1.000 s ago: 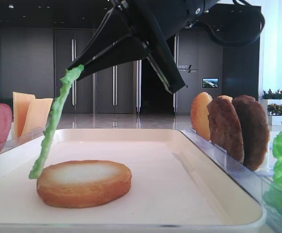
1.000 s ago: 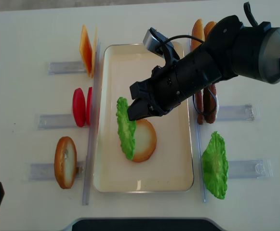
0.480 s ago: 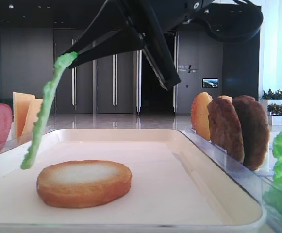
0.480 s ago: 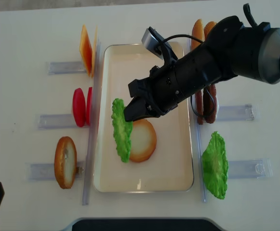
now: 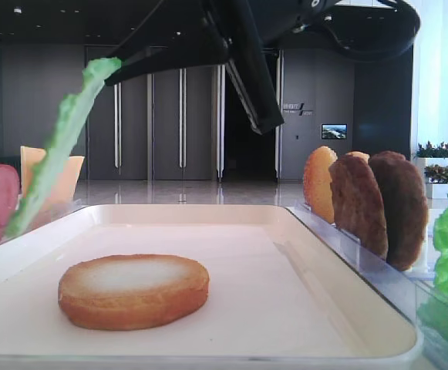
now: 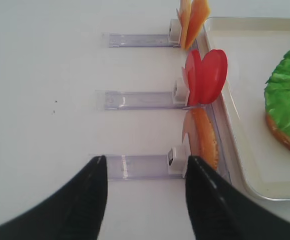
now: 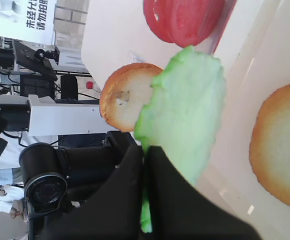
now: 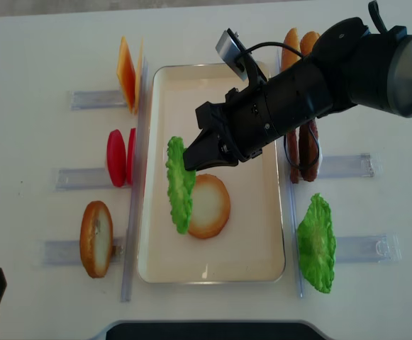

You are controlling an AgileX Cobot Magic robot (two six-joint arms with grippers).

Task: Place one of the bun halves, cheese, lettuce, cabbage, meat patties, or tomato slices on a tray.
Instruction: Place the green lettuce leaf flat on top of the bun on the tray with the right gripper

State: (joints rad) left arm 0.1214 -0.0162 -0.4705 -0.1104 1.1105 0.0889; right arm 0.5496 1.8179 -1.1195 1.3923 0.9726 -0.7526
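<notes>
Green and ruffled, the lettuce (image 8: 180,185) is hanging edge-down from the right gripper (image 8: 193,157), whose jaws are pinching its upper edge, over the left part of the cream tray (image 8: 258,255), beside and partly over the bun half (image 8: 209,206) lying pale face up on it. To the tray's left, cheese (image 8: 126,74), tomato slices (image 8: 117,157) and another bun half (image 8: 96,238) are standing in clear holders; to its right are the meat patties (image 5: 378,205) and a second lettuce leaf (image 8: 317,243). The left gripper (image 6: 145,197) is hovering with its fingers spread wide and holding nothing, over the white table (image 6: 45,110) near that bun's holder.
</notes>
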